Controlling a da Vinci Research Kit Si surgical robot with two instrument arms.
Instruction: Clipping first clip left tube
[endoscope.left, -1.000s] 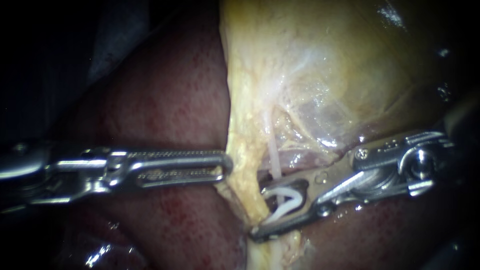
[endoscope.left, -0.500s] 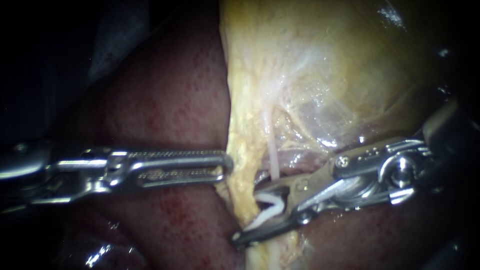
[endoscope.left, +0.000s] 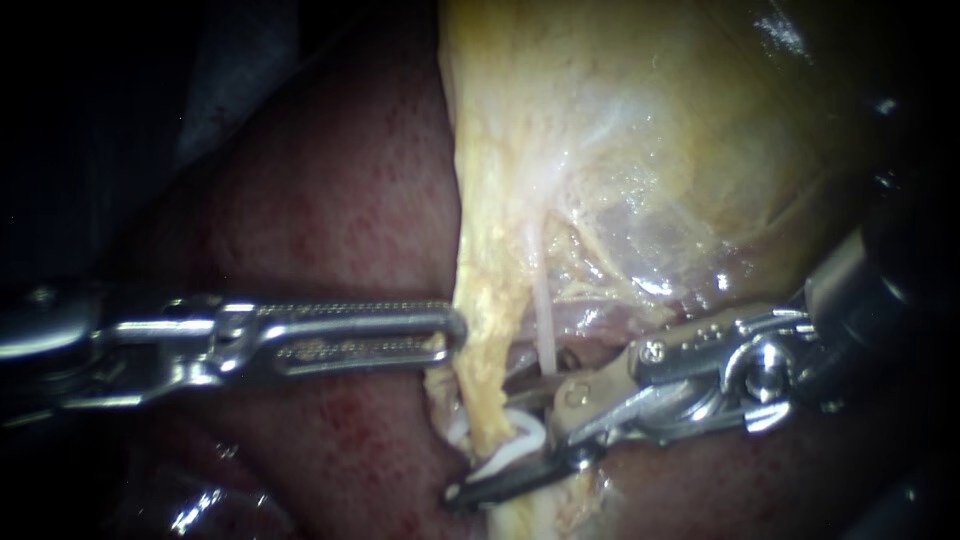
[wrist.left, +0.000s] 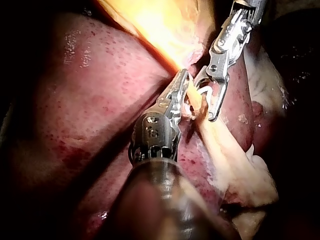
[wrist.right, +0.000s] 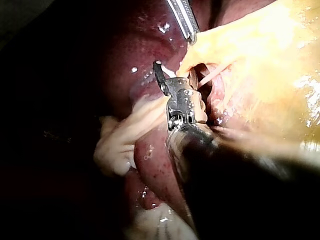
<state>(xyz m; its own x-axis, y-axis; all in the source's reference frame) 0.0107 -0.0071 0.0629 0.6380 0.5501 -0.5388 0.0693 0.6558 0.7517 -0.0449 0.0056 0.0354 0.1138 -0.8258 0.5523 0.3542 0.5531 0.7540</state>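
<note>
The left instrument (endoscope.left: 452, 335) lies level over the liver (endoscope.left: 330, 200). Its jaws are closed on the yellowish edge tissue (endoscope.left: 470, 300) below the gallbladder (endoscope.left: 650, 130). The right instrument (endoscope.left: 485, 440) carries a white clip (endoscope.left: 522, 445) between its two jaws, and both touch it. They stand wide open, one on each side of the left tube (endoscope.left: 484, 400) — a yellowish strand. The clip lies around this strand, near a thin pale tube (endoscope.left: 545, 340).

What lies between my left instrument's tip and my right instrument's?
Only the yellow tissue band, seen in the endoscope view: the left instrument holds its edge, and the white clip in the right instrument straddles it from the other side.
</note>
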